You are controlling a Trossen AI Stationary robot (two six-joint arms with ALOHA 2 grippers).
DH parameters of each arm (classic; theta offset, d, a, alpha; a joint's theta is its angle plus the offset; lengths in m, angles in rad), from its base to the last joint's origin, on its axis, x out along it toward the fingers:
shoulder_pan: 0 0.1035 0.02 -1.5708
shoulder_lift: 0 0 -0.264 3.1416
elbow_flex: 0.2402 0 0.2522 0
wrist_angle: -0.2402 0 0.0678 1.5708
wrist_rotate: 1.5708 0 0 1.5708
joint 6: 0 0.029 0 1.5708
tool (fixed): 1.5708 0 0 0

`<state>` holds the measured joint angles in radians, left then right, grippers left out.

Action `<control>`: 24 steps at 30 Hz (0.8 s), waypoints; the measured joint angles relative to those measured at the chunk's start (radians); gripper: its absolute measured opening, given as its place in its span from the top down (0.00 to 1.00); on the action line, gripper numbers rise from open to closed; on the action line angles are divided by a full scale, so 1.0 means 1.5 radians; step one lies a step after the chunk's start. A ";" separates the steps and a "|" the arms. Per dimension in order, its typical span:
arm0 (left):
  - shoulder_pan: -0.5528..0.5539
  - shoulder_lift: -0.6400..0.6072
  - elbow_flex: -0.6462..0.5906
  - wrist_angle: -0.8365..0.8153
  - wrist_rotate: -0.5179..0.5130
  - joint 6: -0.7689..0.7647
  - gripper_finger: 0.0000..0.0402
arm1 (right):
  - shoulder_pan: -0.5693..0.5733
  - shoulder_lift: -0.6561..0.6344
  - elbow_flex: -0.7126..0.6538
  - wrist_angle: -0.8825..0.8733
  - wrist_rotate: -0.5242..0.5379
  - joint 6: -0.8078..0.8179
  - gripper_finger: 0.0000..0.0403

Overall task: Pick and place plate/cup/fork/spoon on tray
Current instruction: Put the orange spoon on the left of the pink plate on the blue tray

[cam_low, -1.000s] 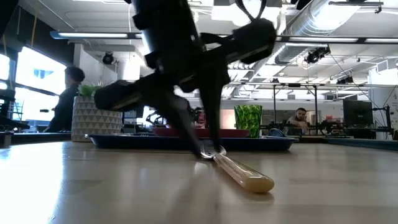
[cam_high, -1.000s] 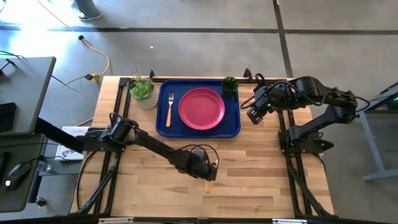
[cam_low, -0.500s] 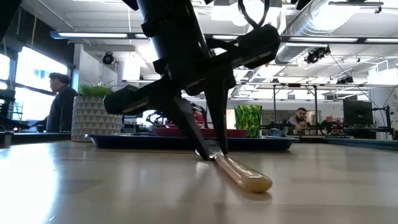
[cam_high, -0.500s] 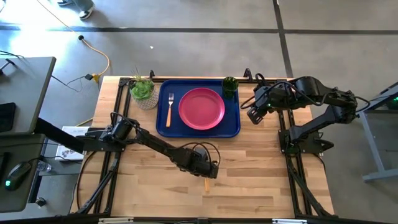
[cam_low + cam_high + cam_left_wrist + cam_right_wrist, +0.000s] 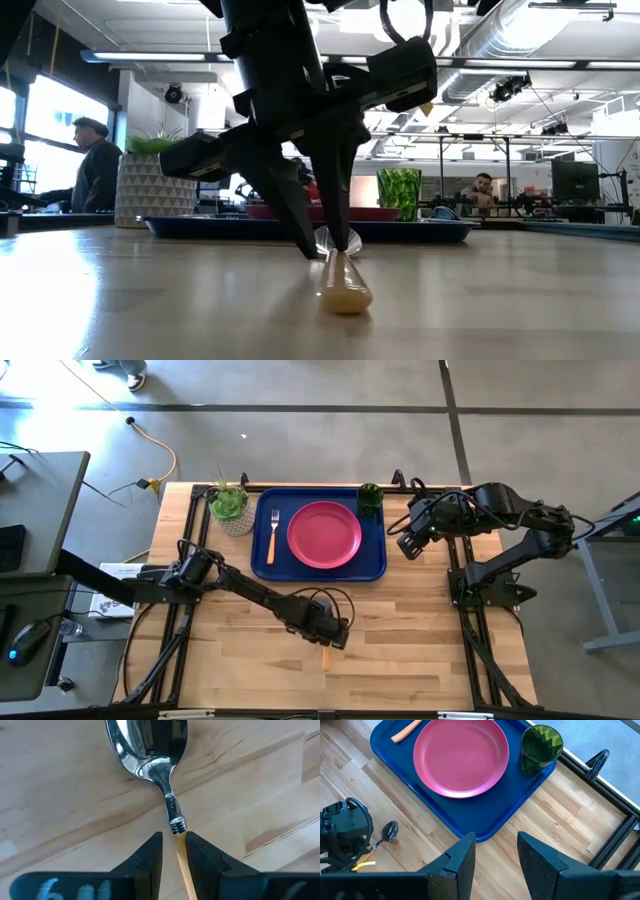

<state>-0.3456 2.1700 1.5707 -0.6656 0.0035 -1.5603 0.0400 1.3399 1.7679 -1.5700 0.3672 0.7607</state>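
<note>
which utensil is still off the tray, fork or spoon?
The spoon. It lies on the bare wood in front of the tray, its handle between the left end effector's fingers. The fork already lies on the tray, left of the plate.

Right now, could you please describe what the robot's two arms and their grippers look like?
Both arms are dark, jointed and slim. The left gripper has two black wedge-shaped fingers and a blurred pale blue marking on its body. The right gripper has matching black fingers. A looped black cable rides on the left arm's wrist.
</note>
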 joint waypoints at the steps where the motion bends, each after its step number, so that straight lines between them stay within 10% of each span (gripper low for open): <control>1: 0.000 0.000 0.000 -0.001 0.004 0.000 0.82 | 0.000 0.000 0.000 0.000 0.000 0.000 0.66; 24: 0.003 0.005 0.048 -0.086 -0.011 -0.023 0.82 | 0.000 0.000 0.000 0.000 0.000 -0.001 0.66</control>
<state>-0.3416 2.1773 1.6428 -0.7947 -0.0132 -1.5949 0.0401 1.3399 1.7679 -1.5704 0.3672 0.7593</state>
